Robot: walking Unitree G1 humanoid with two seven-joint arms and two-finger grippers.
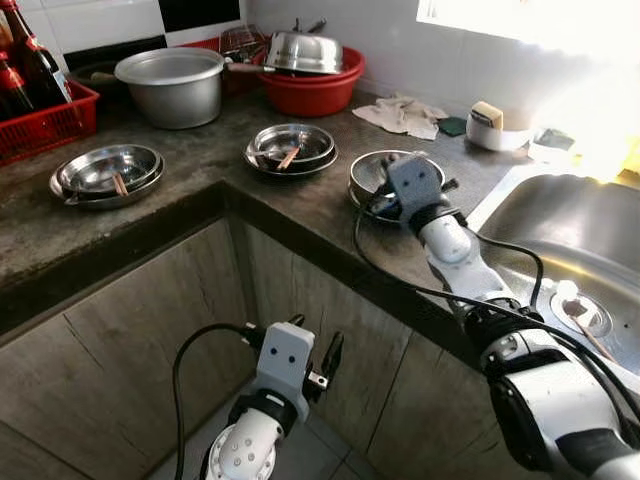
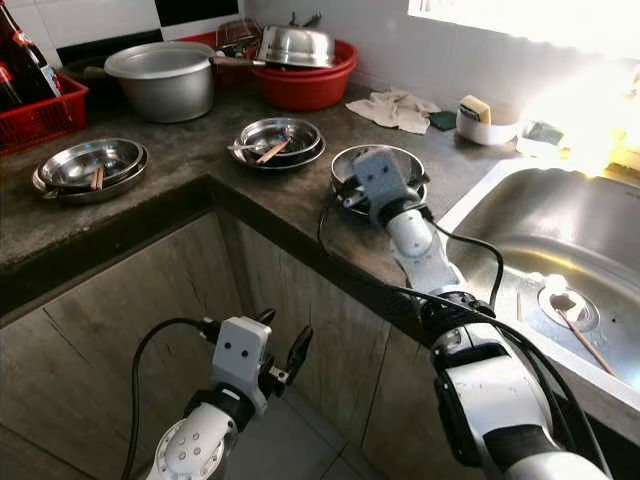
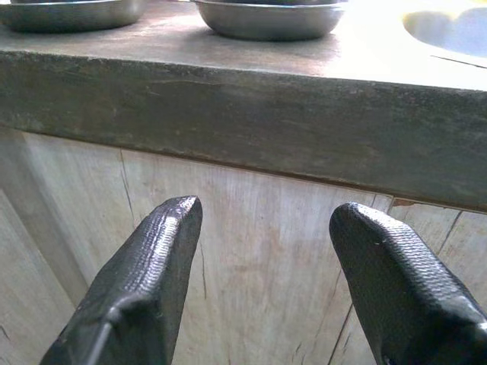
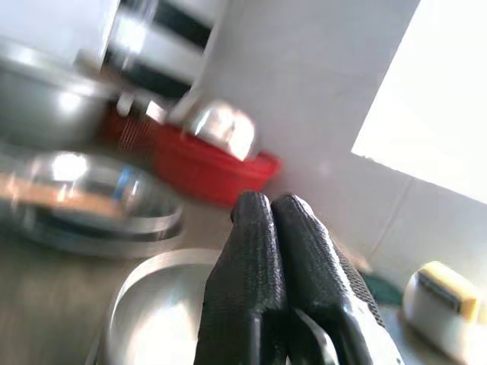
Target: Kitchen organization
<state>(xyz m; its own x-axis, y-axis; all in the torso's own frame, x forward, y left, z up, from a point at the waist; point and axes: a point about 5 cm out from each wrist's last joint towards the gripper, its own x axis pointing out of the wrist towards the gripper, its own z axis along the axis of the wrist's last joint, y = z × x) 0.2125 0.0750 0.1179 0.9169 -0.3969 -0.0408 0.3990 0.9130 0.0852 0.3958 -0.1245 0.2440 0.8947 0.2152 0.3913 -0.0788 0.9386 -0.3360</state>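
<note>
Three sets of steel dishes sit on the dark stone counter [image 1: 200,170]. The left stack [image 1: 108,172] and the middle stack [image 1: 290,148] each hold a brown stick. My right gripper [image 4: 266,204] hovers over the nearest steel bowl [image 1: 368,175] beside the sink, its fingers pressed together with nothing visible between them. In the left eye view the right gripper [image 1: 385,200] sits at that bowl's near rim. My left gripper [image 1: 315,340] hangs low in front of the wooden cabinet door [image 3: 251,251], below the counter edge, fingers [image 3: 163,236] spread apart and empty.
At the back stand a grey pot [image 1: 172,85], a red basin [image 1: 312,90] holding a steel lid, and a red crate [image 1: 45,125] with bottles. A cloth [image 1: 403,113] and a sponge holder [image 1: 492,125] lie near the steel sink [image 1: 590,225], where a utensil [image 1: 582,320] rests at the drain.
</note>
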